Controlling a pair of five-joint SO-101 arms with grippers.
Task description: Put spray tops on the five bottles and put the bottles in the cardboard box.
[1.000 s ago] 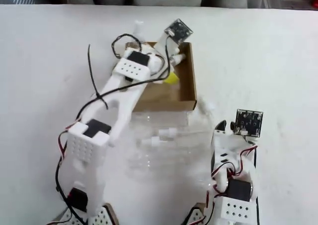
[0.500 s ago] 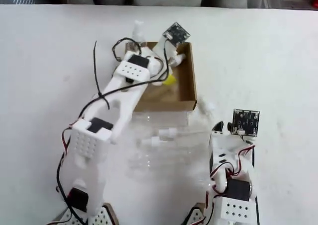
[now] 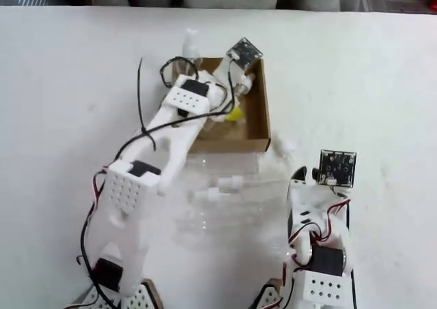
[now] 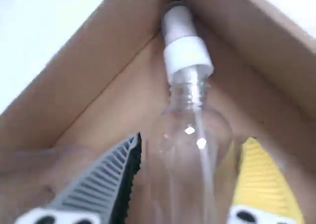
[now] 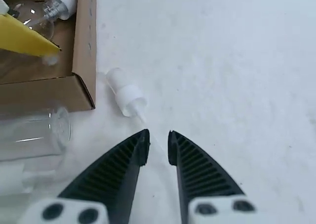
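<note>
A clear bottle with a white spray top lies inside the cardboard box, its top pointing into a box corner. My left gripper is open around it, the grey finger on one side and the yellow finger on the other; from above, the left gripper hangs over the box. My right gripper sits low over the table with its fingers nearly together and nothing between them. Just ahead of it lies a loose spray top.
Several clear bottles lie on the table in front of the box, with two loose white tops among them. Another bottle stands in the box's far left corner. One lying bottle rests against the box wall. Open table stretches to the right.
The left arm has shifted a little back toward the front; the bottle has hardly moved. The right arm has shifted only slightly.
</note>
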